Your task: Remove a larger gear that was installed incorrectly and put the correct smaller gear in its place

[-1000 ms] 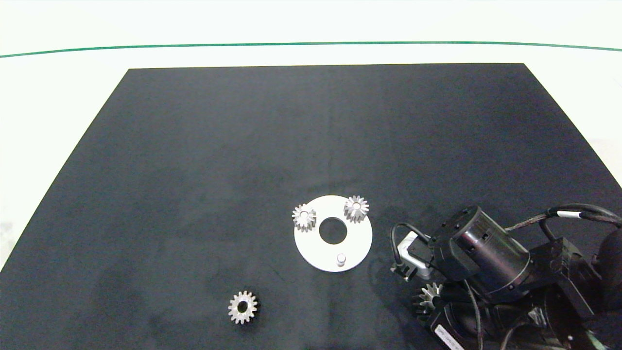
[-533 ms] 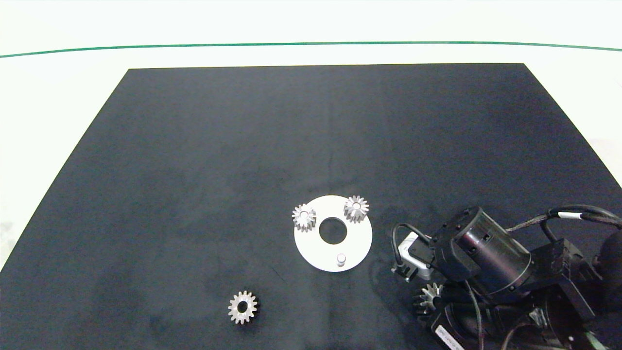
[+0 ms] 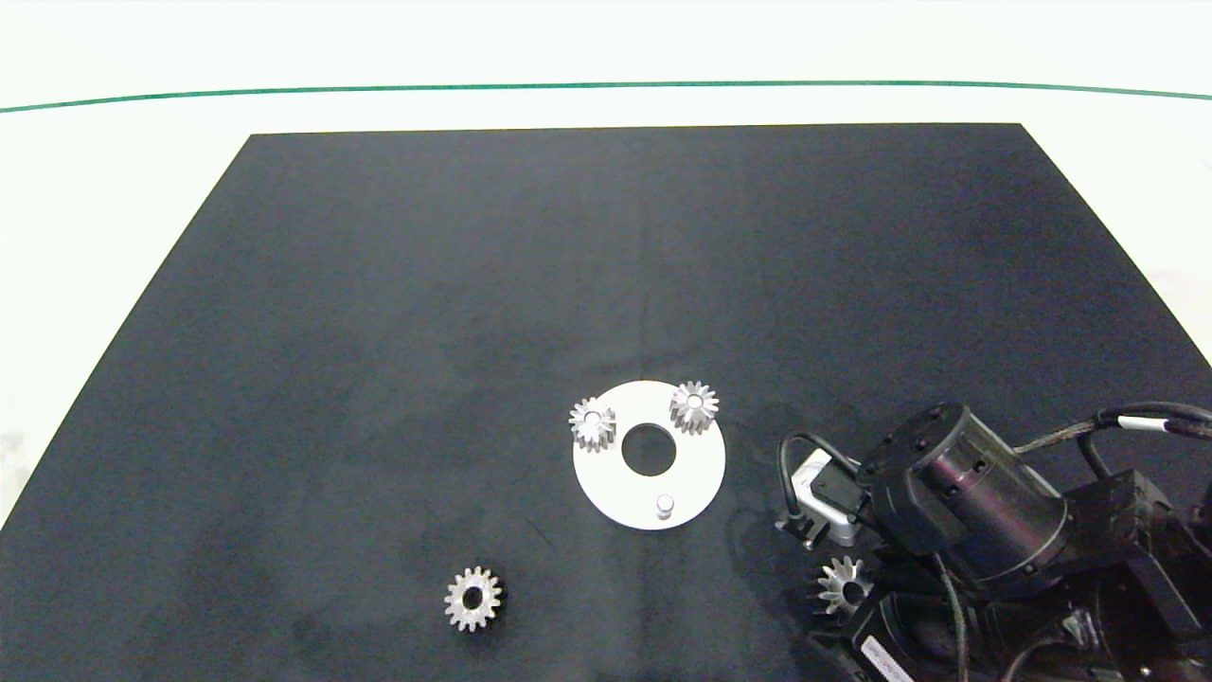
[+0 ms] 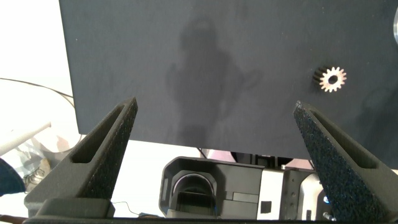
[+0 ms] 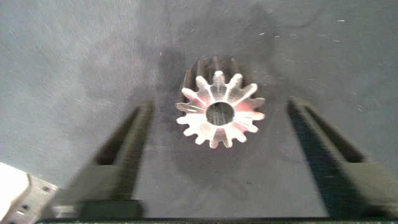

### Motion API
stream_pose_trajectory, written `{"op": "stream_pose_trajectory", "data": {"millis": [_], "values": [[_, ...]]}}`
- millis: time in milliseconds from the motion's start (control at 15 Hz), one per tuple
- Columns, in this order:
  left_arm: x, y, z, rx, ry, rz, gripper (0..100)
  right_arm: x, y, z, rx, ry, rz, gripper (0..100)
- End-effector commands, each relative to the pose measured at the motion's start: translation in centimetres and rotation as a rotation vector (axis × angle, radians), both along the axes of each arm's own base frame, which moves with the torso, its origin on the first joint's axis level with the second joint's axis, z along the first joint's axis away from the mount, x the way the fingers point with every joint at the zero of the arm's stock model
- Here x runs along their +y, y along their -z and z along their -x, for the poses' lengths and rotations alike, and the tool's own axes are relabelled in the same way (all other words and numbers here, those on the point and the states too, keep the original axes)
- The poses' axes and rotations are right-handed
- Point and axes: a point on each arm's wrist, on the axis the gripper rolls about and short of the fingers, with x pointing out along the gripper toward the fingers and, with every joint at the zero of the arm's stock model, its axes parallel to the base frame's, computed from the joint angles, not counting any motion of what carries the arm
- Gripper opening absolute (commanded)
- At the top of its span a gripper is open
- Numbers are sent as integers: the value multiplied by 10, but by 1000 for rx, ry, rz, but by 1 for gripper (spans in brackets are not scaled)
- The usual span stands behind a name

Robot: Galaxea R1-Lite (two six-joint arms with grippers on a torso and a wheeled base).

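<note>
The right pincer is open around the big gear lying flat at the lower right of the table, while the small gear waits at lower left, nearer the open left pincer.

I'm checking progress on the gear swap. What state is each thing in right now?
larger gear: off the plate, flat on the mat, between the open fingers, ungripped.
smaller gear: loose on the mat, not installed.
white plate: two small gears seated, near peg bare.
right gripper: open, over the larger gear.
left gripper: open, empty, off the mat's edge.
</note>
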Motion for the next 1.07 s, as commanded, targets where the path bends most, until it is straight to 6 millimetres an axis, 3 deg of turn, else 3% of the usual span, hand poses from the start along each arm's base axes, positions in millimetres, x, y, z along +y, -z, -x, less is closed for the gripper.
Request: {"op": "stream_pose_trajectory", "data": {"millis": [67,400,600,733,1067], "values": [[-1,4,-2,26,13,1,100,-2,-25,3,-78,47,-95,100],[-5,17,-19,81,65,0,100,-22,-100,8,-44,243,-193,100],[-20,31,-36,124,155,38,100,-56,-130,-2,-75,439,-243,100],[-30,36,-52,86,141,93,100,-77,-132,-7,-88,531,-230,100],[-37,56,-78,143,121,75,100,-77,-133,-5,-91,524,-235,100]]}}
